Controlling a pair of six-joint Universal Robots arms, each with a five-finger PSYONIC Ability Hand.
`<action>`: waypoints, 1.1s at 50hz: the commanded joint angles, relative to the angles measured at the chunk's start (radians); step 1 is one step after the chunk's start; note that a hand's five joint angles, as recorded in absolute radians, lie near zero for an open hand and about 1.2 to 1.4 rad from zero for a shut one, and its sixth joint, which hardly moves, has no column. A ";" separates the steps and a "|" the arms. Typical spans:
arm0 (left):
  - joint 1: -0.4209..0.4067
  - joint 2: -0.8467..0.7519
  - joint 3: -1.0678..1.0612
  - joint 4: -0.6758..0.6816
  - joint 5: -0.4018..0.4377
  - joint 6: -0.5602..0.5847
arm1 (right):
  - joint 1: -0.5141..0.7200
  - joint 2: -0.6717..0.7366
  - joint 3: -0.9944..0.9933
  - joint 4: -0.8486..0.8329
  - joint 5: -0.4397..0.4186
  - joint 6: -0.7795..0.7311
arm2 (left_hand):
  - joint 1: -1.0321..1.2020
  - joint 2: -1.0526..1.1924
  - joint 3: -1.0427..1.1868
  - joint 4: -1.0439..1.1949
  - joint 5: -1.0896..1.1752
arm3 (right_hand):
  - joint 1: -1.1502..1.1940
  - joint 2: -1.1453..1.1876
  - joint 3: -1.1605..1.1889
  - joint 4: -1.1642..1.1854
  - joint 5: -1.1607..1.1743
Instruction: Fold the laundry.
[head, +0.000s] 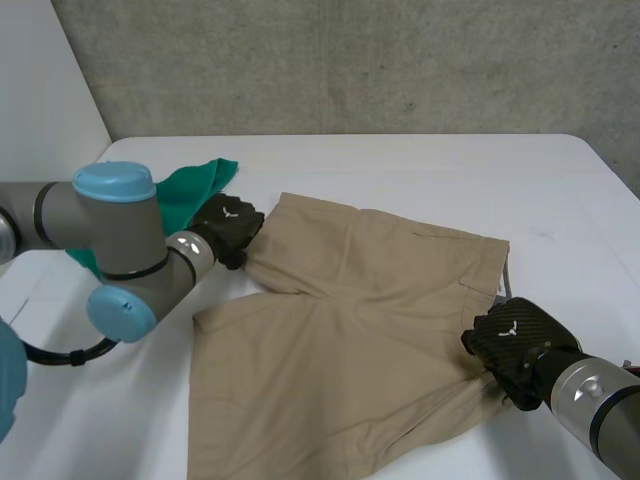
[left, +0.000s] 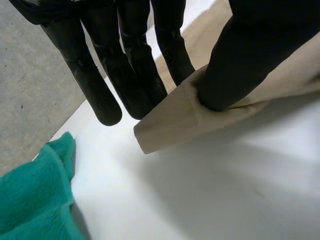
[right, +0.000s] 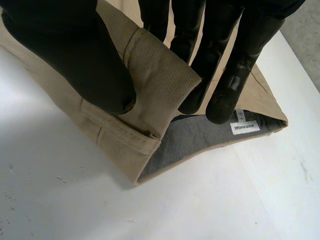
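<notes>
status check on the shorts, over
Left hand pinching a leg hem of the khaki shorts. Right hand pinching the waistband corner. Green cloth beside left hand, apart from shorts.

A: Head view, green cloth (head: 195, 188): its near part is covered by the left arm (head: 120, 235). Full outline unknown.
B: Noted. In the left wrist view it's cut off by the frame edge too.
A: The tan shorts (head: 340, 340): near edge runs off the frame.
B: From above, right hand (head: 512, 345): fingers out of sight beneath its own back.
A: The white label (right: 244, 127) inside the waistband: print too small to read.
</notes>
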 joint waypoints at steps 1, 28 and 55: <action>-0.011 0.049 -0.138 0.007 -0.095 0.089 | 0.003 -0.002 0.000 0.000 0.000 0.000 | 0.266 0.200 0.205 0.198 0.268 | 0.427 0.222 0.205 0.205 0.223; -0.052 0.627 -0.589 -0.020 -0.169 -0.190 | -0.015 0.002 -0.035 -0.044 -0.031 0.281 | -0.629 -0.695 -0.690 -0.697 -0.627 | 0.427 0.222 0.205 0.205 0.223; -0.146 0.725 -0.781 -0.338 -0.132 -0.346 | -0.072 0.005 -0.029 -0.093 -0.031 0.322 | -0.621 -0.686 -0.682 -0.688 -0.618 | 0.427 0.222 0.205 0.205 0.223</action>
